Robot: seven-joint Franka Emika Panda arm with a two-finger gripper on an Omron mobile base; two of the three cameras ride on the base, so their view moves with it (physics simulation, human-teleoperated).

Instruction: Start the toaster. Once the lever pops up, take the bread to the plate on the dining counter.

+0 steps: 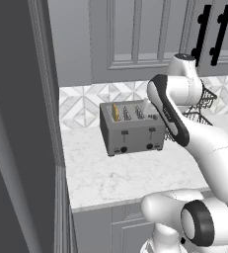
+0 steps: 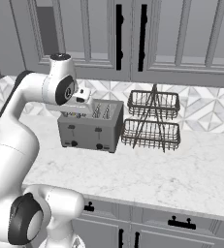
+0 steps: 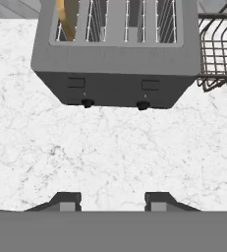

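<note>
The tool (image 3: 112,199) hangs over the tabletop (image 3: 110,152) before the toaster (image 3: 116,74), its fingers spread and pinching nothing. The bread (image 3: 66,17) stands in the toaster's leftmost slot.

So I'm in a home kitchen: marble worktop (image 3: 110,152) right under my fingers, toaster (image 3: 116,59) just ahead of them, wire rack (image 2: 152,121) off to its side, patterned tile backsplash (image 2: 205,109) behind, and grey panelled cabinets (image 2: 181,38) with black handles (image 2: 119,36) above.
</note>
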